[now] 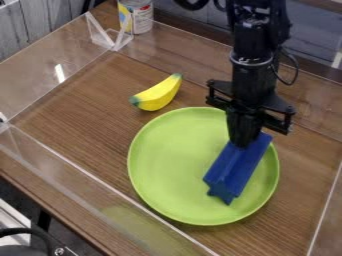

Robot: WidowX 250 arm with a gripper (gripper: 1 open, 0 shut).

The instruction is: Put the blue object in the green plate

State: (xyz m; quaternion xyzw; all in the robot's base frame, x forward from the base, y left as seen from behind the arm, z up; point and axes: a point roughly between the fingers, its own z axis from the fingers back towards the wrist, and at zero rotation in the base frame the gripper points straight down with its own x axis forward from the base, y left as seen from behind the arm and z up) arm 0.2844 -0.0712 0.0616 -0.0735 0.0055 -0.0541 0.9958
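Observation:
The blue object [237, 170] is a long dark-blue bar that slants down across the right side of the green plate [167, 165], its lower end resting on the plate. My black gripper [245, 137] points straight down over the plate's right part, its fingers shut on the bar's upper end. The fingertips themselves are hidden where they meet the bar.
A yellow banana [158, 93] lies on the wooden table just up-left of the plate. Clear plastic walls [54, 60] ring the table. A can with a coloured label [134, 14] and a clear stand [104, 32] sit at the back left.

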